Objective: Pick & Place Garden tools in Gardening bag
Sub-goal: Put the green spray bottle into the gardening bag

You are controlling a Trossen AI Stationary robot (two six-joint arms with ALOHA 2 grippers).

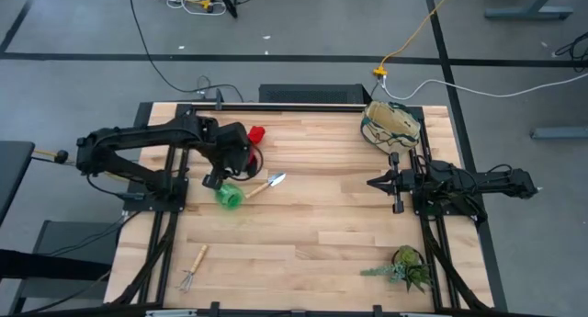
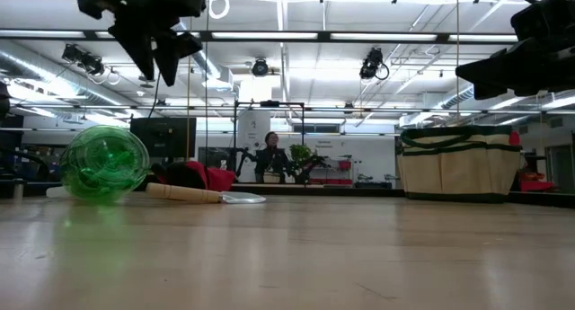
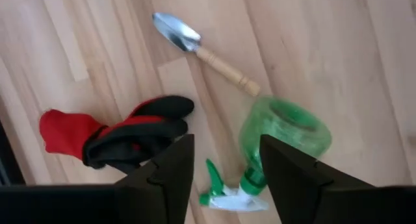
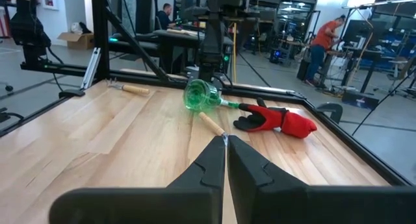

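A green plastic spray bottle (image 1: 228, 196) lies on its side on the wooden table, its white-and-green nozzle (image 3: 221, 193) toward the red-and-black gloves (image 1: 249, 141). A wooden-handled silver trowel (image 1: 265, 184) lies flat just right of the bottle. A small wooden-handled rake (image 1: 193, 267) lies near the front left corner. The beige bag with dark green trim (image 1: 390, 124) stands at the far right. My left gripper (image 3: 224, 164) is open and empty, hanging well above the bottle (image 2: 103, 162) in the low view. My right gripper (image 4: 225, 152) is shut and empty over the table's right side.
A leafy green plant (image 1: 405, 267) lies near the front right corner. Bare wood (image 1: 322, 225) stretches across the middle between the tools and the bag. People show in the room beyond the table.
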